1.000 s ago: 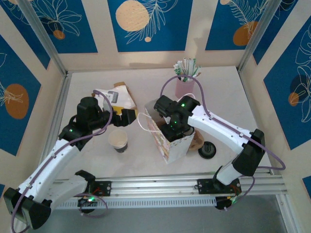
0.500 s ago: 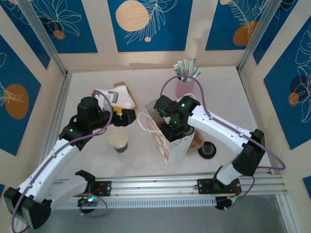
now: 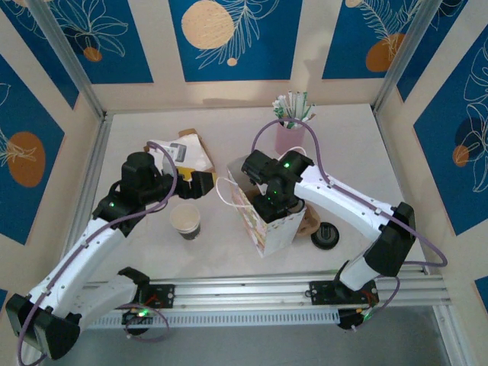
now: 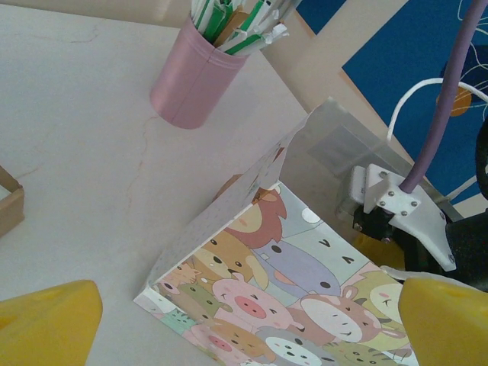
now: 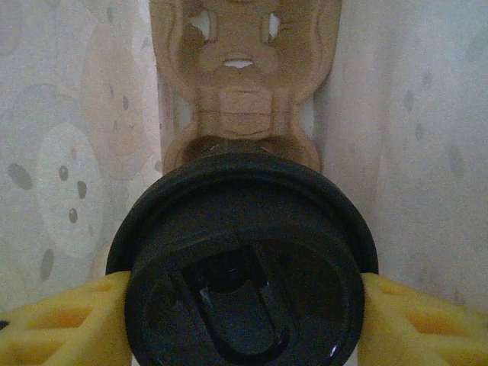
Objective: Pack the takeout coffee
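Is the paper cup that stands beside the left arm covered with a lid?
No, the paper cup is open at the top, and its pale inside shows plainly from above.

Tight bag walls [image 5: 69,152] flank the takeout coffee [image 5: 244,259].

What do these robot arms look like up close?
The left arm and right arm have white shells, black joints, green lights and looping purple cables. The left gripper and right gripper have chunky yellow fingers.
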Tool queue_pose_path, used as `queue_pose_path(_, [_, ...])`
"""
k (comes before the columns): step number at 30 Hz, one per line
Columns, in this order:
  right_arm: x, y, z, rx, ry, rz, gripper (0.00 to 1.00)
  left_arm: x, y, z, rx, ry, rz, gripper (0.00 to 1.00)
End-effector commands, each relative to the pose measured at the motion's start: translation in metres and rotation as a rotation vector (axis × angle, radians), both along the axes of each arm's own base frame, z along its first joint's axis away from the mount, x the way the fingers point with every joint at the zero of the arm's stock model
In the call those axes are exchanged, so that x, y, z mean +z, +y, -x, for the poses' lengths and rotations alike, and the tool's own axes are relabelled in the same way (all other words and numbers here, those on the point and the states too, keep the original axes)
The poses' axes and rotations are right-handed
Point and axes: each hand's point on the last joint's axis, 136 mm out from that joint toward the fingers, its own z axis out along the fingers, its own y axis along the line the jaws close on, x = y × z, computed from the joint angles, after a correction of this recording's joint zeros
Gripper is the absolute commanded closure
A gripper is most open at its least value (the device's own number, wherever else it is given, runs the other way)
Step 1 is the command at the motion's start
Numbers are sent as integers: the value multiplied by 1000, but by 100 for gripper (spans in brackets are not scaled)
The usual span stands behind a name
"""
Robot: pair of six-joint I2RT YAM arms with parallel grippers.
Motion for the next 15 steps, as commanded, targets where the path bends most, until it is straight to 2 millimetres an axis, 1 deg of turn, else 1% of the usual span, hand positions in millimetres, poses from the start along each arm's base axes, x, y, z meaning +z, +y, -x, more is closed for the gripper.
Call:
queue_pose_path(1, [-2,-4,8,-2,49,11,42,5,-5,2,-23,-33,9,0])
queue_pose_path(8, [-6,-5,8,-7,68,28,42,6,-5,2,-24,-37,8,0])
queue_pose_path(15, [-7,-5,8,-15,77,28,42,7,-5,2,-26,-37,8,0])
